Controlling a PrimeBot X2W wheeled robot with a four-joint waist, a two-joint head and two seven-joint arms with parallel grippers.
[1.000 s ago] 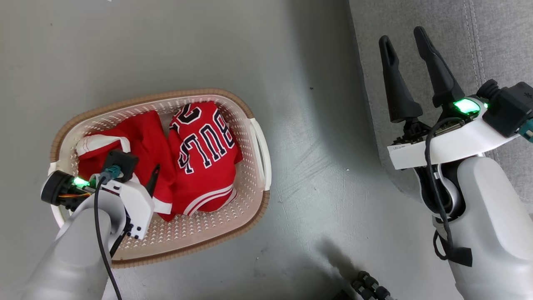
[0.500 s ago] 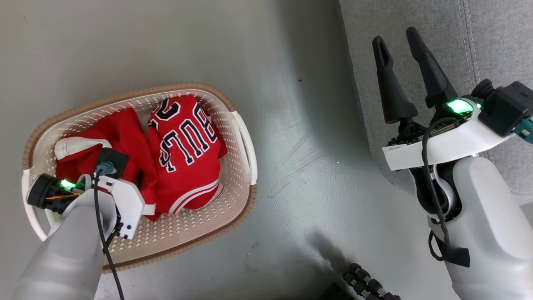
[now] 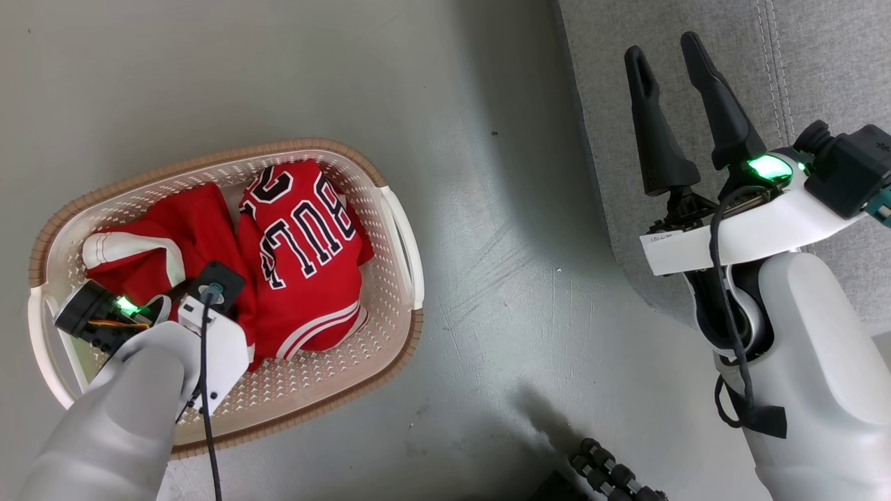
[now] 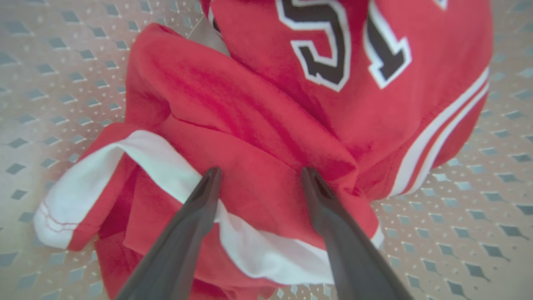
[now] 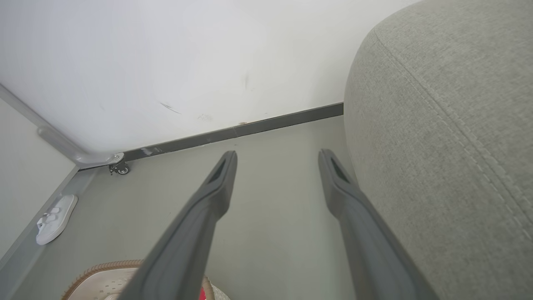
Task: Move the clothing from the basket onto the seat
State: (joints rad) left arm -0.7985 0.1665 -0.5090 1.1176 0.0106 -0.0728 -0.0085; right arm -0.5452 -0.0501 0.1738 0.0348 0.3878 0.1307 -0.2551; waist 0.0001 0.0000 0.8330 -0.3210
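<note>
At eight o'clock in your head view, the cream-white perforated plastic laundry basket with the brown rim (image 3: 292, 147) sits on the grey-green floor (image 3: 501, 292). All the clothing lies inside it. The red jersey with black-and-white "BULLS" lettering (image 3: 306, 257) is toward three o'clock of the basket. The red shorts with white trim (image 3: 174, 233) are toward nine o'clock, and the two touch along the middle.

Your left gripper (image 4: 261, 171) reaches into the basket over the shorts. Through the left wrist camera you see its two dark fingers (image 4: 189, 225) spread apart, holding nothing. Their tips are down at a red fold just above the white hem band, with the jersey's striped edge at two o'clock. You cannot tell whether the tips press the cloth.

Your right gripper (image 3: 663, 45) is at one o'clock of the head view, its fingers likewise apart and holding nothing. They point toward twelve over the edge of the large rounded grey fabric seat (image 3: 807, 76). The seat stands well apart from the basket, with a stretch of floor between.

Through the right wrist camera, a white slipper (image 5: 54, 218) lies on the floor at eight o'clock, near the white wall (image 5: 166, 62).
</note>
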